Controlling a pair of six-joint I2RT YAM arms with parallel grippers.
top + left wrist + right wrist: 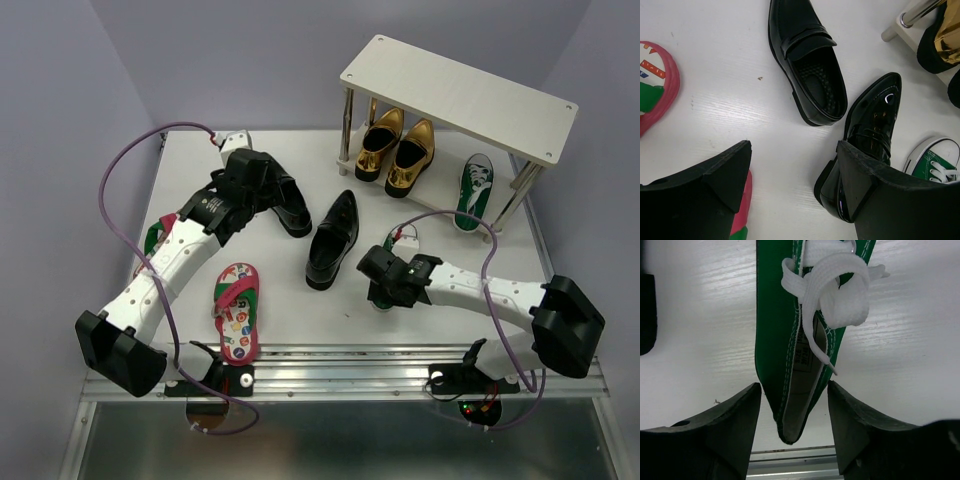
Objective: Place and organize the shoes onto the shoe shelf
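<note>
Flanking green canvas sneaker [772, 315], right tool [794, 384], flat white laces [835, 285] knotted

1. the shoe shelf [460, 95] is standing upright, its pale cream top board lying bare on thin metal legs.
2. the gold loafers [397, 150] are sitting side by side under the shelf's left half.
3. one green sneaker [475, 188] is resting under the shelf's right half.
4. the other green sneaker [790, 340] is standing on its sole well in front of the shelf, its white laces lying loosely tied.
5. one black loafer [333, 240] is lying near the shelf's front left leg, and the second black loafer [290, 205] is lying just beyond it, further from the shelf.
6. the red-pink flip-flop [237, 310] is lying footbed up, farthest from the shelf.
</note>
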